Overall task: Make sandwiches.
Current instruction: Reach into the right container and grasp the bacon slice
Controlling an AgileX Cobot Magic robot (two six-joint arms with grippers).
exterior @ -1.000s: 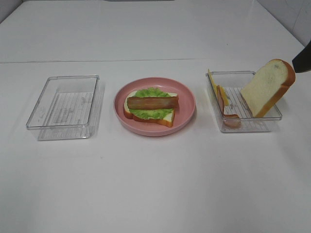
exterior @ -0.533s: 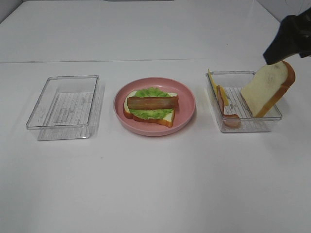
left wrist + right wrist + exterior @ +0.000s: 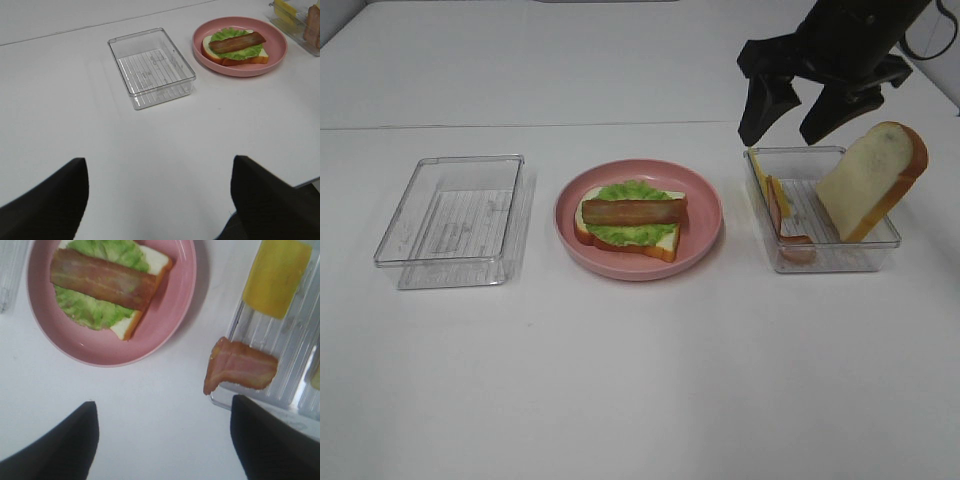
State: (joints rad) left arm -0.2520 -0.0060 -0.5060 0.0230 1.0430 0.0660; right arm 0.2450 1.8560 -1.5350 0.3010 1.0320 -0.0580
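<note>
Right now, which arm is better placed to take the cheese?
Right: the right gripper, open, hangs just above the tray with the cheese; the left gripper is far short of the plate.

The right hand [image 3: 782, 130] is matte black all over, with two broad, tapering fingers [image 3: 760, 100].

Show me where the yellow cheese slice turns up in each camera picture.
Exterior high: cheese leans on the right-hand tray's left wall, right of the pink plate.
Left wrist: cheese just shows at the picture's edge, in that tray beyond the pink plate.
Right wrist: cheese sits in the tray, beside the loose bacon.
Shared landmark: the pink plate.
</note>
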